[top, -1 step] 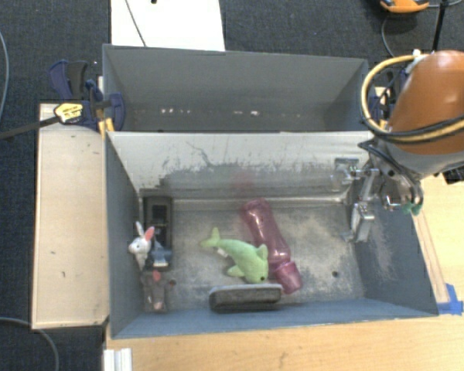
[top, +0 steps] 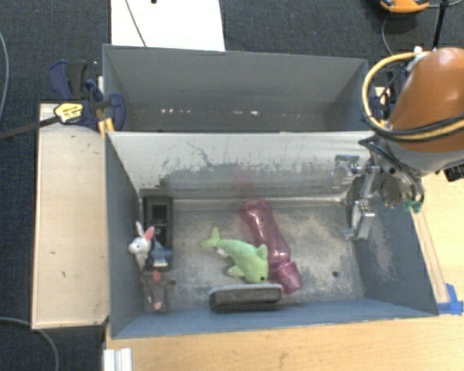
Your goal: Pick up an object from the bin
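Gripper (top: 361, 221) hangs by the bin's (top: 394, 273) right wall, and I can't tell how open it is. I'd go left to the pink bottle (top: 264, 234) and grab it crosswise — the green plush toy (top: 240, 260) is touching it.

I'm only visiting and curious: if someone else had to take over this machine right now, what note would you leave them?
Gripper: at the right side of the bin, over bare floor, nothing seen in it.
Things: pink bottle mid-bin, the nearest thing to the gripper; green plush beside it on its left; dark block by the near wall; black box, white rabbit and a small dark figure along the left wall.
Done: nothing picked yet; all things lie on the floor.
Left: the whole pick. The bottle looks the likeliest choice.
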`<state>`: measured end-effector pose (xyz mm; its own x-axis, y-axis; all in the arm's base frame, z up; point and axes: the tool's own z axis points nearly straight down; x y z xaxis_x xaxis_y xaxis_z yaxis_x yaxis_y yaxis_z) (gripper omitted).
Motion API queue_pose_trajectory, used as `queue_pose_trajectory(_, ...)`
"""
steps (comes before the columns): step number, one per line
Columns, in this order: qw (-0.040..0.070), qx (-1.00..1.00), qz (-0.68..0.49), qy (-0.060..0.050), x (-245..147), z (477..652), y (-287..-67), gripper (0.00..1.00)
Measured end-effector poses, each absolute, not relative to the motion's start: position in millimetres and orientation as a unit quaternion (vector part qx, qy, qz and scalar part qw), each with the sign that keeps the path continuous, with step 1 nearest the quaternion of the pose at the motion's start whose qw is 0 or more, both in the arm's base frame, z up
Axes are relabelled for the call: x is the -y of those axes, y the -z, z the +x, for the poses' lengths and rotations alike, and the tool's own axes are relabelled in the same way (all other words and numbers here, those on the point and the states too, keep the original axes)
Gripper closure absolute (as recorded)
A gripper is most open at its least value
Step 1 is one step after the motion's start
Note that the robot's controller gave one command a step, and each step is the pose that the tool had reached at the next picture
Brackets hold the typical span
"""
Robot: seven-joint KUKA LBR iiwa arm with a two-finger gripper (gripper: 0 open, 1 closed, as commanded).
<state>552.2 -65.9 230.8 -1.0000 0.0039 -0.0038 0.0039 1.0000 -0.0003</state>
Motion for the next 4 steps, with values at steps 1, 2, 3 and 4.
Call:
queue_pose_trajectory(1,0.001,-1.000,0.019,0.000,-4,536.0,-187,0.00)
queue_pose_trajectory(2,0.001,-1.000,-0.029,-0.002,-26,530.8,-168,0.00)
queue_pose_trajectory(3,0.003,-1.000,0.008,0.000,-49,503.4,-142,0.00)
queue_pose_trajectory(4,0.004,-1.000,-0.030,-0.002,-77,522.1,-78,0.00)
